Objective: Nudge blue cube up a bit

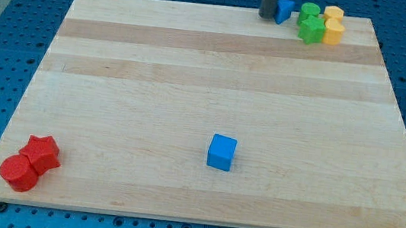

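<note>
The blue cube point(221, 152) lies on the wooden board point(216, 69), a little right of centre in the lower half. My tip point(266, 17) is at the board's top edge, far above the cube, touching or just left of a small blue wedge-like block point(284, 10).
At the top right stand two green blocks point(310, 23) and two yellow blocks point(333, 26), packed together. At the bottom left a red star-like block point(42, 152) sits against a red cylinder point(19, 172). Blue perforated table surrounds the board.
</note>
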